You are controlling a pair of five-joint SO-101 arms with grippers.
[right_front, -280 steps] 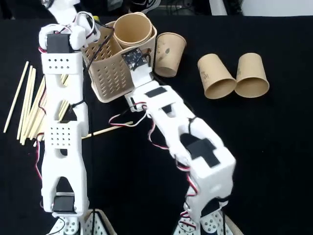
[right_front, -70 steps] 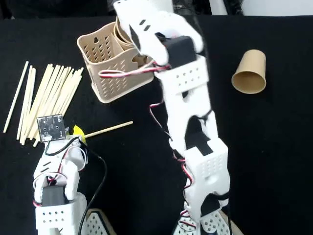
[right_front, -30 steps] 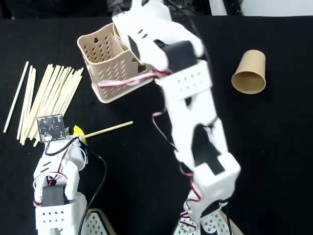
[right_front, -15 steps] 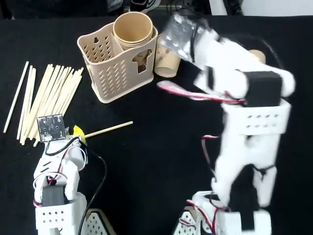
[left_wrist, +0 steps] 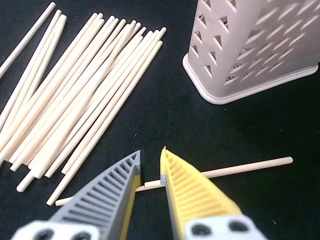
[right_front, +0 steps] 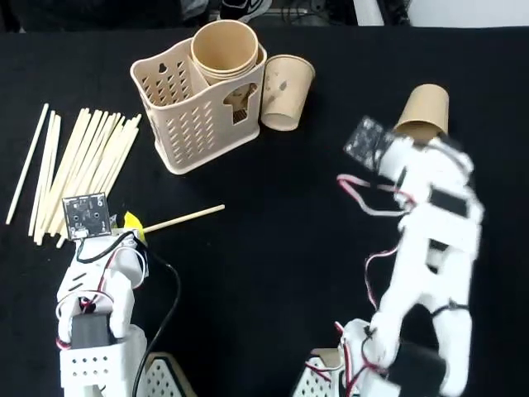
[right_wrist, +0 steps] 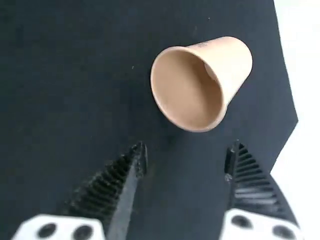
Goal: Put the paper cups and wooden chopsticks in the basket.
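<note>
From where I stood, the right gripper (right_wrist: 187, 147) hung spread wide just short of a loose paper cup (right_wrist: 200, 82). This cup lay on its side near the far right of the black worktop (right_front: 273, 248), well apart from everything else. Its open mouth faced the gripper, and I took the wide spread as what the rim's breadth demanded for a grasp.

The basket (right_front: 190, 124) stood upright at the far side. A stack of paper cups (right_front: 225, 45) was nested in one compartment, presumably to save room. Another cup (right_front: 285, 91) lay tipped just beside the basket's wall, outside it, so that one was not yet put away.

The left gripper (left_wrist: 150, 155) sat low over the worktop, its jaws parted by a narrow gap and holding nothing. Under its tips ran a single chopstick (left_wrist: 240, 167) that had strayed from the rest. The main bundle of chopsticks (right_front: 74, 169) lay fanned out flat to the left of the basket, none of them inside. I judged the cups roughly half done and the chopsticks not begun.
</note>
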